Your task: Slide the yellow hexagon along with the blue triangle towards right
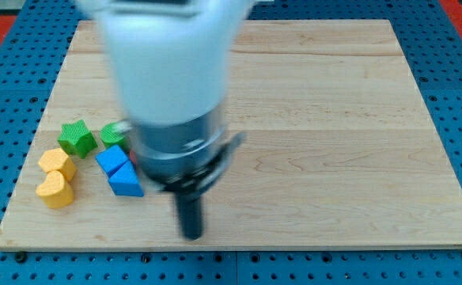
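The yellow hexagon point(57, 162) lies near the board's left edge, with a yellow heart-shaped block point(54, 191) just below it. The blue triangle point(126, 181) sits to their right, touching a blue cube point(111, 157) above it. My tip point(191, 234) is at the end of the dark rod, to the right of and a little lower than the blue triangle, apart from it. The arm's blurred white and grey body hides the board behind it.
A green star-shaped block point(77, 137) lies above the yellow hexagon. A second green block point(112, 132) is partly hidden by the arm. The wooden board point(342, 119) lies on a blue pegboard point(460, 47).
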